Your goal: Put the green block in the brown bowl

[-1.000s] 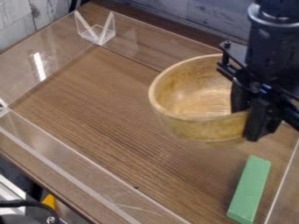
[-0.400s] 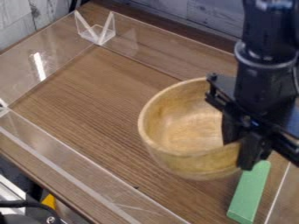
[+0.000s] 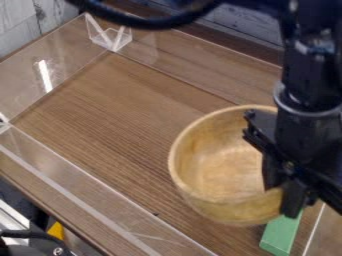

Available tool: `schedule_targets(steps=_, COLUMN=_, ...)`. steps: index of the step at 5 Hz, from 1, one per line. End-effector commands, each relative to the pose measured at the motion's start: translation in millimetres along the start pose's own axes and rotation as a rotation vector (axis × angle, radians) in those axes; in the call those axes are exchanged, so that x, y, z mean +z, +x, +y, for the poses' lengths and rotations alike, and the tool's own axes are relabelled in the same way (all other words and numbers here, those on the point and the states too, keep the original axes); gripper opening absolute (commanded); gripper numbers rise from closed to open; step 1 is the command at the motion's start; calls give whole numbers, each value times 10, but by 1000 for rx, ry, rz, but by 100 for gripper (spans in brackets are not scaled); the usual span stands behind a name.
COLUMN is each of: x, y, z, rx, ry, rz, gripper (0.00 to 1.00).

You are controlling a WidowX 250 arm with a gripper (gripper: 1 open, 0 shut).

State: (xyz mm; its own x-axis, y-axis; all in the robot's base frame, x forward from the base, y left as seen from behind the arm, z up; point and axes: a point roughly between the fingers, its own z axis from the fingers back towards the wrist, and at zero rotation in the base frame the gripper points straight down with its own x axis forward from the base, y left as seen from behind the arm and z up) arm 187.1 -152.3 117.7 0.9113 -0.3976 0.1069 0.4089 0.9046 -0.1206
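Observation:
The brown bowl point(image 3: 218, 168) is a round wooden bowl at the right front of the wooden table. My gripper point(image 3: 291, 203) points down at the bowl's right rim, and its dark fingers look shut on that rim. The green block point(image 3: 277, 239) lies flat at the front right, just in front of the bowl. Its near part shows; the bowl and my gripper hide the rest. The bowl's hollow has nothing in it.
Clear acrylic walls point(image 3: 54, 160) fence the wooden table point(image 3: 120, 110) on the left and front. A small clear plastic stand point(image 3: 110, 30) sits at the back left corner. The table's right edge runs close to the green block.
My gripper has come toward the front right and lower. The bowl has travelled with it and now covers the far part of the green block, which has not moved.

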Motion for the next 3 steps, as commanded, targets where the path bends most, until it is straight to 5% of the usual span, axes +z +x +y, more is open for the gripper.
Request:
schedule_targets(steps=1, x=51, y=30, z=-29, rx=-23, ry=-11, rz=-43, gripper=0)
schedule_targets(steps=3, x=41, y=38, z=-33, rx=-40, ry=-15, rz=-52, gripper=0)
